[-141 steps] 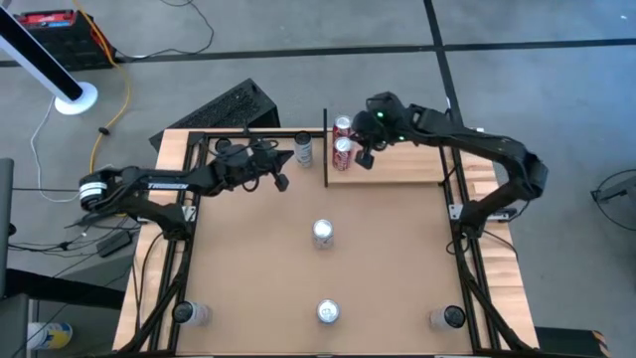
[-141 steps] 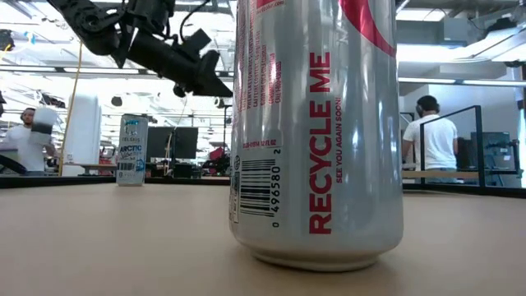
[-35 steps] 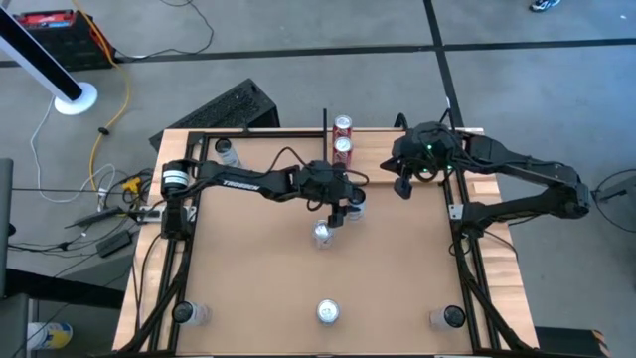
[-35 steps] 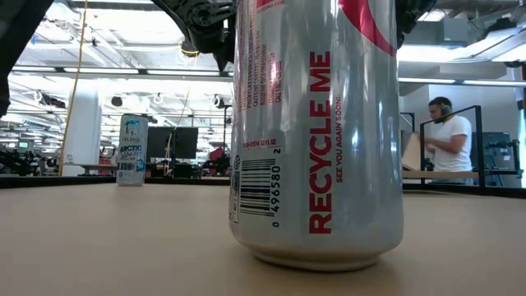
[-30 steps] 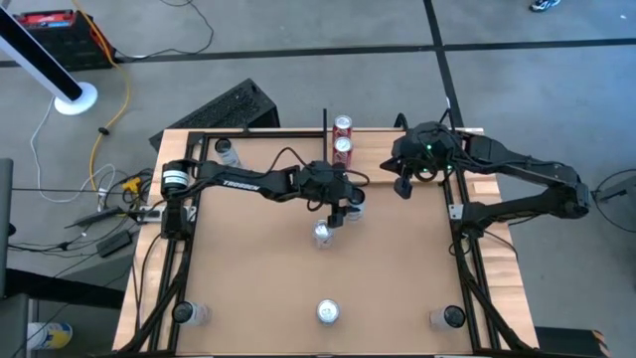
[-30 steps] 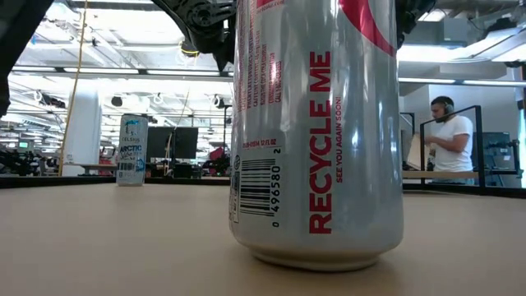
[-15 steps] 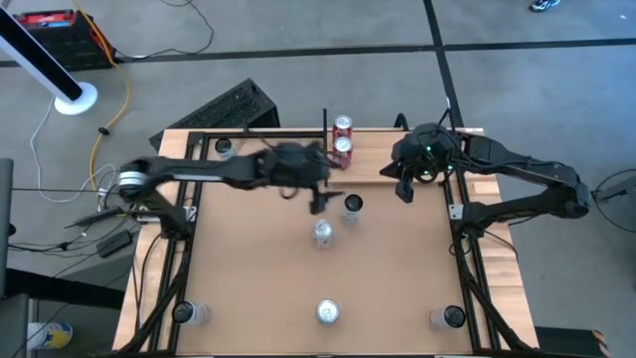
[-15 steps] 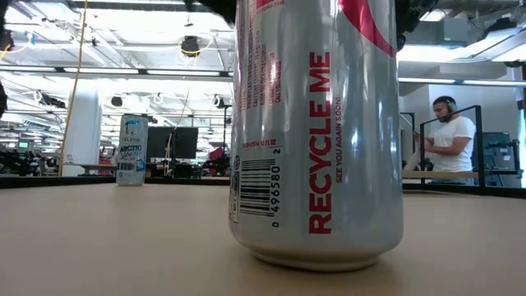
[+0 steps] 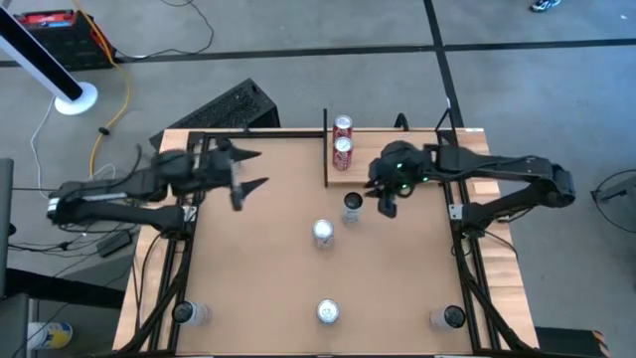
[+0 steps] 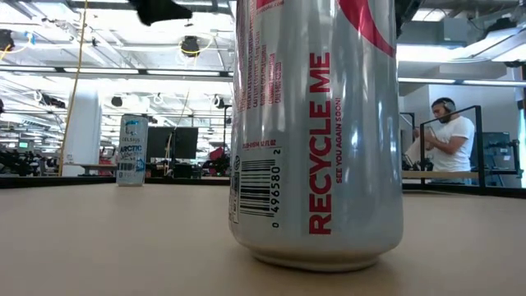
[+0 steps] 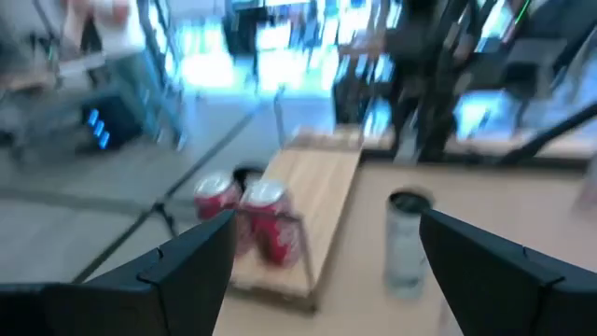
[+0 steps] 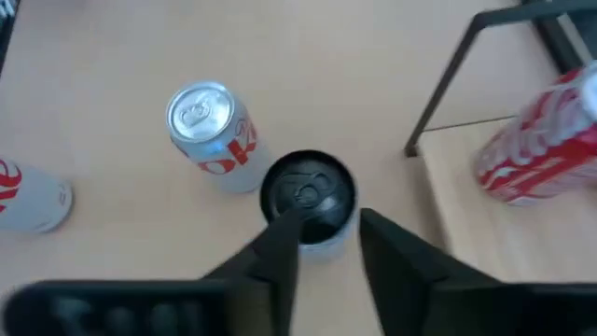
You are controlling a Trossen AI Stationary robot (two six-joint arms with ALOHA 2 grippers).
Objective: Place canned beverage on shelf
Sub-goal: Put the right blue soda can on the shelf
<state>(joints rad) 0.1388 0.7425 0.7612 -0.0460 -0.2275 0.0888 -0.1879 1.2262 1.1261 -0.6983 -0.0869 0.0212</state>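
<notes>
The dark-topped can [image 9: 352, 205] stands upright on the brown table [image 9: 258, 288], just off the shelf [image 9: 427, 171], not yet on it. My right gripper [image 12: 322, 238] hovers above it, fingers a little apart, clamped on nothing. My left gripper [image 9: 243, 171] is moving well away toward the table's left edge, fingers wide apart and empty.

Risk, as I judge it: a finger landing on the rim would tip the can.

A silver can [image 9: 323, 233] stands near. Two red cans [image 9: 342, 144] crowd the shelf beside its black bar [image 9: 325, 149]; the remaining board lies open.
</notes>
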